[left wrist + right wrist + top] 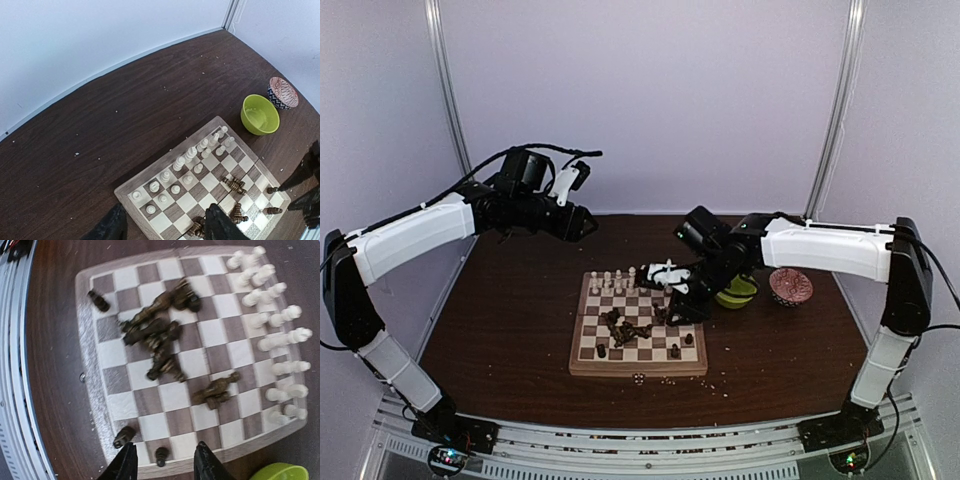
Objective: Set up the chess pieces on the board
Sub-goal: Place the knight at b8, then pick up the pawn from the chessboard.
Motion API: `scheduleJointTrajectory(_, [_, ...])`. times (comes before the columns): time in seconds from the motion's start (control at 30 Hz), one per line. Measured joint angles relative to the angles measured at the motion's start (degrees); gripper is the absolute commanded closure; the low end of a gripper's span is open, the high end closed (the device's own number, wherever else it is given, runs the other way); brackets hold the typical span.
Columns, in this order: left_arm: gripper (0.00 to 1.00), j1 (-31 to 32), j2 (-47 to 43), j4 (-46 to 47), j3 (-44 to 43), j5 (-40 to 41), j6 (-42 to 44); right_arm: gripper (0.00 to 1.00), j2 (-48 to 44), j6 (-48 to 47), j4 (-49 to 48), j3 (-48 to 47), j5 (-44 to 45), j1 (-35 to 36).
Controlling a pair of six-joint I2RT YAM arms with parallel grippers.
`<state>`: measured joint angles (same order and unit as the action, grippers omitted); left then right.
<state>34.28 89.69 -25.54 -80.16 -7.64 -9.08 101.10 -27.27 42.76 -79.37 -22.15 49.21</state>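
The chessboard (582, 352) lies at the table's middle. Cream-white pieces (612, 281) stand in its far rows. Several dark brown pieces (628, 327) lie toppled in a heap at its centre; a few stand upright near the front rim. My right gripper (682, 310) hovers open and empty over the board's right edge; in its wrist view the gripper (162, 465) has an upright dark pawn (161, 456) just beyond its fingertips, with another dark piece (124, 436) beside. My left gripper (588, 224) is raised behind the board's far left, open and empty. In its wrist view the gripper (167, 226) looks down on the board (150, 172).
A lime-green bowl (737, 291) and a red patterned bowl (790, 287) stand right of the board, close behind my right arm. Pale crumbs (665, 380) lie scattered on the table before the board's front rim. The table's metal rail runs along the near edge.
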Motion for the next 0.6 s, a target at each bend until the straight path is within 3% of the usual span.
scheduleJointTrajectory(0.23, [0.45,0.0,0.0,-0.2,0.0,-0.1,0.0,0.66,4.5,5.0,0.4,-11.9,5.6,-2.8])
scheduleJointTrajectory(0.4, [0.45,0.0,0.0,-0.3,0.0,-0.1,0.0,0.68,11.7,7.6,1.7,-14.0,6.9,-2.6])
scheduleJointTrajectory(0.6, [0.45,0.0,0.0,-0.3,0.0,-0.2,0.0,0.63,16.0,9.7,4.0,-14.6,6.9,-2.6])
